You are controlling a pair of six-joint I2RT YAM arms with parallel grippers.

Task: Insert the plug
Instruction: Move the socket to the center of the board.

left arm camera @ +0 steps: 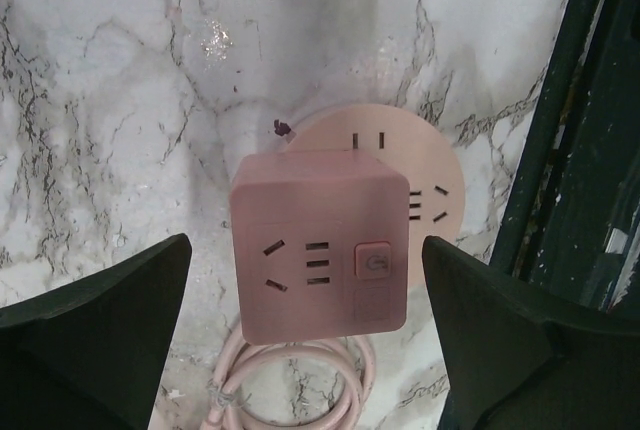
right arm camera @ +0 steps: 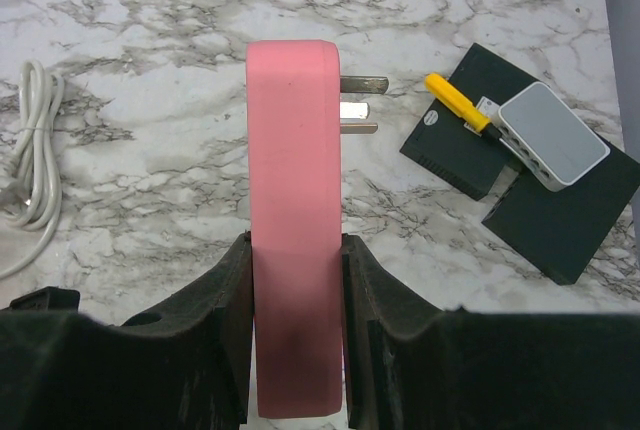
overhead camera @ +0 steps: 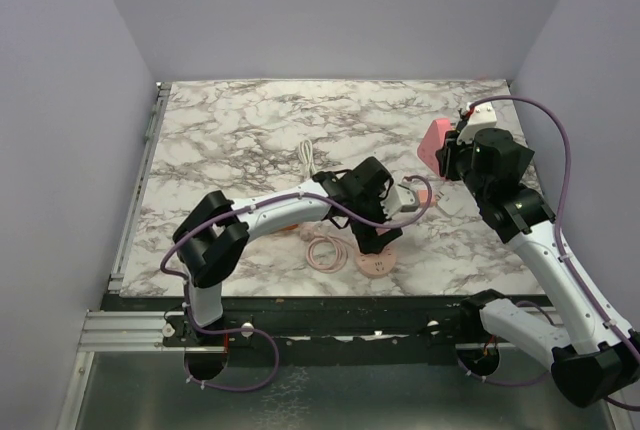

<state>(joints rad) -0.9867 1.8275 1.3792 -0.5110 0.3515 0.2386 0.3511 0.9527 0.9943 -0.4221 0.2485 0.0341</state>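
The right gripper [right arm camera: 295, 250] is pinching the flat pink plug [right arm camera: 292, 130] by its two broad sides and holds it in the air over the right part of the table [overhead camera: 230, 130], with the metal prongs [right arm camera: 360, 107] bare and sticking out sideways. The pink socket cube [left arm camera: 300, 210] stands on its round base [left arm camera: 440, 180] close to the middle of the near edge, its coiled pink cable [overhead camera: 325, 250] just beside it. The left gripper [left arm camera: 305, 270] hangs over this cube with the fingers [left arm camera: 120, 300] spread wide on both sides, not touching it.
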